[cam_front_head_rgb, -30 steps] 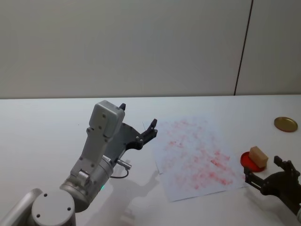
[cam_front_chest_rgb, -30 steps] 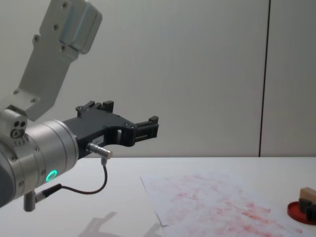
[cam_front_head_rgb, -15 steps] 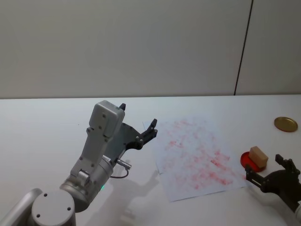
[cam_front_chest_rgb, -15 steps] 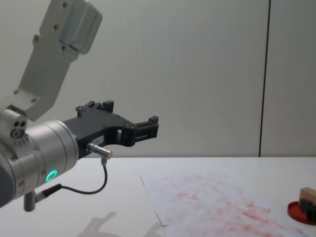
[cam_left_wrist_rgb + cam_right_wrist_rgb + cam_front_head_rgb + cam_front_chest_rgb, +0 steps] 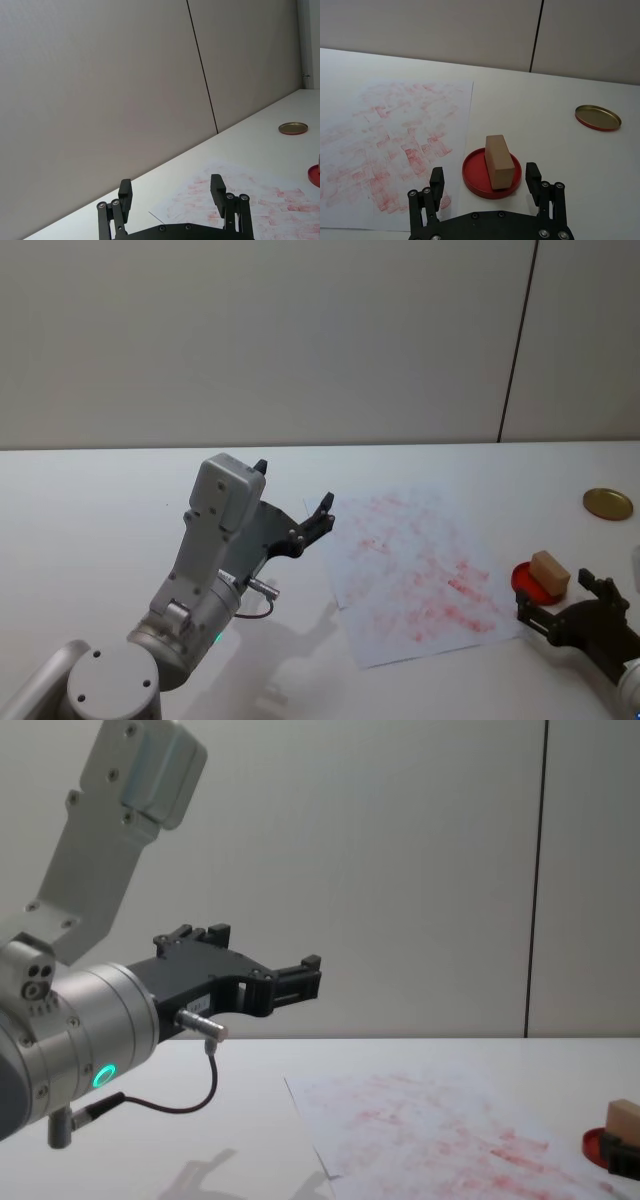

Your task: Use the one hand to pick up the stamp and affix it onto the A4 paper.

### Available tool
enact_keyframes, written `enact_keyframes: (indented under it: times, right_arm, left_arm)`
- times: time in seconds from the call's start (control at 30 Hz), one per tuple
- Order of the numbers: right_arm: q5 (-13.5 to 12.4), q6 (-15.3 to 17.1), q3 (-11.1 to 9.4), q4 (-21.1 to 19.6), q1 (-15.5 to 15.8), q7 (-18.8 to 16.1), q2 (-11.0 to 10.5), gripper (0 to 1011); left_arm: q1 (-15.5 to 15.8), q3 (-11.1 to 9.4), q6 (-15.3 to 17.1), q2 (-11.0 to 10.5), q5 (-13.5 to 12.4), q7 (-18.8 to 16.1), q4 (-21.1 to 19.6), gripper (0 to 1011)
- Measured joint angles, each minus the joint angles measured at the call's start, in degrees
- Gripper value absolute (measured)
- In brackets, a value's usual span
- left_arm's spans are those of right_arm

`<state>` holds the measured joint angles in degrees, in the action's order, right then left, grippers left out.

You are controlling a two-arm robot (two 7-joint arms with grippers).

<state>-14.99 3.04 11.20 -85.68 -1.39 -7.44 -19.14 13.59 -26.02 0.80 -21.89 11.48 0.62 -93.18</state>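
**Stamp Is Sitting Just Ahead of the Open Right Gripper**

Nearest the robot, on its right side, the right gripper [image 5: 556, 598] is being held low over the white table [image 5: 90, 500]. Its two black fingers are being held wide apart, and nothing is being gripped between them.

Just ahead of those fingers, the stamp [image 5: 499, 161] is being carried by the round red ink pad [image 5: 471, 172]. The little wooden block is resting on the pad, and no finger is touching it. Its long side is pointing mostly away from the gripper, turned only a little. So the long sides are being faced by the two fingers, one on each side. A short move forward and down is probably all that is needed before the fingers are closed.

The A4 paper [image 5: 395, 125] is lying flat just beside the pad, toward the robot's left. It is covered with pale red marks. Once the stamp is lifted, it will likely need to be carried that way and pressed down.

Farther left, across the paper, the left gripper [image 5: 295, 488] is being held up in the air, open and empty. It is well apart from the stamp, so the right arm is the nearer one by far.

Farthest back on the right, a gold lid [image 5: 598, 117] is lying on the table.
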Motion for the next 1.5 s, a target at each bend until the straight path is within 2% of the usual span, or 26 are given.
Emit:
enact_keyframes:
  times: [0.57, 0.93, 1.17, 1.3, 1.33, 1.5]
  right_arm:
    - [-0.2, -0.3, -0.3, 4.5, -3.4, -1.0, 1.3, 987]
    - [-0.3, -0.4, -0.5, 5.9, -4.6, -1.6, 1.6, 729]
    - [-0.3, -0.6, -0.6, 6.2, -5.0, -1.9, 1.7, 485]
    - [-0.2, -0.7, -0.7, 6.2, -5.1, -2.1, 1.7, 387]
    - [-0.2, -0.8, -0.7, 6.2, -5.1, -2.1, 1.7, 319]
    - [0.1, -1.3, -0.7, 5.6, -5.2, -2.3, 1.7, 218]
  left_arm:
    - [0.0, 0.0, 0.0, 0.0, 0.0, 0.0, 0.0, 993]
    - [0.0, 0.0, 0.0, 0.0, 0.0, 0.0, 0.0, 993]
    - [0.0, 0.0, 0.0, 0.0, 0.0, 0.0, 0.0, 993]
    - [0.0, 0.0, 0.0, 0.0, 0.0, 0.0, 0.0, 993]
    - [0.0, 0.0, 0.0, 0.0, 0.0, 0.0, 0.0, 993]
    - [0.0, 0.0, 0.0, 0.0, 0.0, 0.0, 0.0, 993]
